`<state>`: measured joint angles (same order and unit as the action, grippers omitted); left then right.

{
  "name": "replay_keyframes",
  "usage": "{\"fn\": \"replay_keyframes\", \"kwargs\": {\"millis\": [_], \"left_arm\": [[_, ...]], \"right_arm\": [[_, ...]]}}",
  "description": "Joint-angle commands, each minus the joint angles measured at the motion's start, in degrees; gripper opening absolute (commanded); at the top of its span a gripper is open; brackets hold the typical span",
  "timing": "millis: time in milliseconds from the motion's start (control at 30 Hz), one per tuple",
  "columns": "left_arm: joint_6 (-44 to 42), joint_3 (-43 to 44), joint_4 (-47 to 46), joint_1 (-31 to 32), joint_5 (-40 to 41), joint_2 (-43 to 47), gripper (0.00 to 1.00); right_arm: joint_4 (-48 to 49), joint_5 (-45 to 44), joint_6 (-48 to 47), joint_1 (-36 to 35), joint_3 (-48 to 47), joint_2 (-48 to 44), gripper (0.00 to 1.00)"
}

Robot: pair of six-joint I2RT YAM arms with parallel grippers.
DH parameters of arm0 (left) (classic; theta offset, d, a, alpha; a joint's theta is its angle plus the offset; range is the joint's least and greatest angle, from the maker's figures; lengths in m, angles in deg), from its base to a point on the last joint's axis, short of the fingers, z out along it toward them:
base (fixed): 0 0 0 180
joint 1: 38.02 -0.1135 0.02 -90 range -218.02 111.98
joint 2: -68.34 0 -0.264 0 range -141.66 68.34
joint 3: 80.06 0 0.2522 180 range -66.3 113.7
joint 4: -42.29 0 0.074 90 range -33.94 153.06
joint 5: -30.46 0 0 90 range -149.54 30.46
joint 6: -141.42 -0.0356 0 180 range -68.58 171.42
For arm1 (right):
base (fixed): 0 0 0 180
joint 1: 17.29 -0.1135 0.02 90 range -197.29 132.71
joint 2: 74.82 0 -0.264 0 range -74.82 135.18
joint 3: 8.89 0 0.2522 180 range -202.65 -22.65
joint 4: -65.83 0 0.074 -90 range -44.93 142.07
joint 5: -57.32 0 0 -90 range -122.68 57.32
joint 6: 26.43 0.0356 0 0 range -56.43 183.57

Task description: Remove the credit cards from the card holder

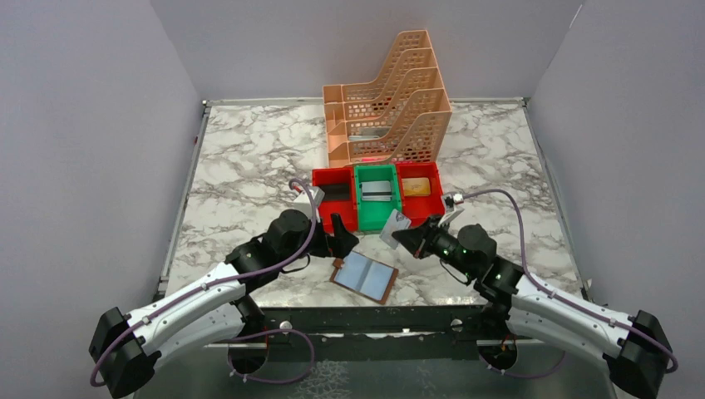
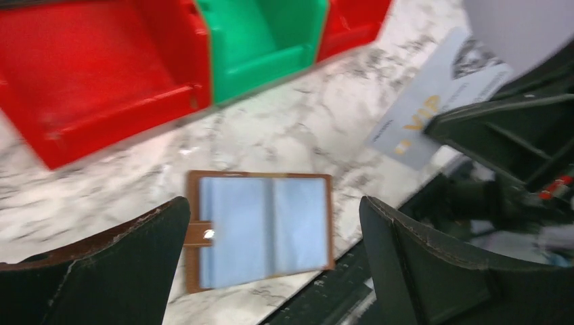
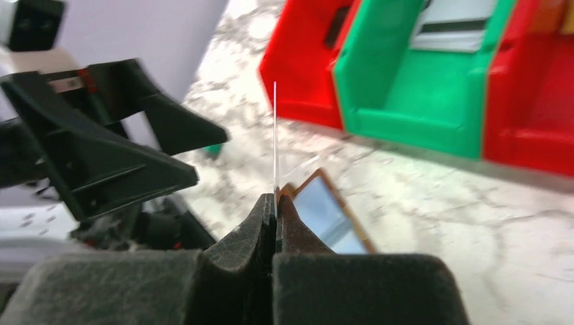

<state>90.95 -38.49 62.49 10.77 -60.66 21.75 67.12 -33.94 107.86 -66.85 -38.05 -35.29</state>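
Card holder (image 1: pixel 364 277): we see it open flat on the marble table (image 1: pixel 249 166).
Left gripper (image 2: pixel 274 206): over the holder, fingers spread wide, empty.
Right gripper (image 3: pixel 275 200): just beyond the holder, fingers pinching one silvery credit card (image 1: pixel 394 226) by its edge.
Risk: we fear this narrow pinch lets the card pivot and drop.

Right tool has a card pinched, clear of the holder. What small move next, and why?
Probably carry the right tool forward over the green bin and release there. It is shut on a credit card held in the air, that bin already holds a grey card, and the card holder lies open below the open left tool.
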Motion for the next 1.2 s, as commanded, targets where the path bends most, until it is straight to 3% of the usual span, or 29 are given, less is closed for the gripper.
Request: {"fn": "replay_keyframes", "kwargs": {"millis": [0, 233, 367, 467, 700, 1167], "left_arm": [[-4.08, 5.06, 14.97, -0.28, 15.93, 0.16, 0.99], [-6.51, 12.77, 23.91, -0.22, 22.95, -0.65, 0.99], [-11.81, 11.19, 25.62, -0.25, 26.88, -0.17, 0.99], [-10.62, 10.98, 27.36, -0.23, 27.19, -0.59, 0.99], [-11.49, 12.07, 27.72, -0.23, 27.81, -0.8, 0.99], [-13.64, 12.17, 27.64, -0.2, 24.44, 1.76, 0.99]], "right_arm": [[-12.61, -13.32, -10.78, 0.14, -7.28, 3.7, 0.01], [-14.16, -18.17, -24.21, 0.16, -20.12, 20.8, 0.01], [-16.45, -20.87, -30.06, 0.12, -28.53, 31.14, 0.01], [-21.36, -24.9, -31.86, 0.08, -35.04, 37.64, 0.01], [-22.04, -31.93, -42.1, 0.17, -43.6, 50.91, 0.01], [-12.35, -35.41, -61.3, 0.17, -47.86, 63.75, 0.06]]}}
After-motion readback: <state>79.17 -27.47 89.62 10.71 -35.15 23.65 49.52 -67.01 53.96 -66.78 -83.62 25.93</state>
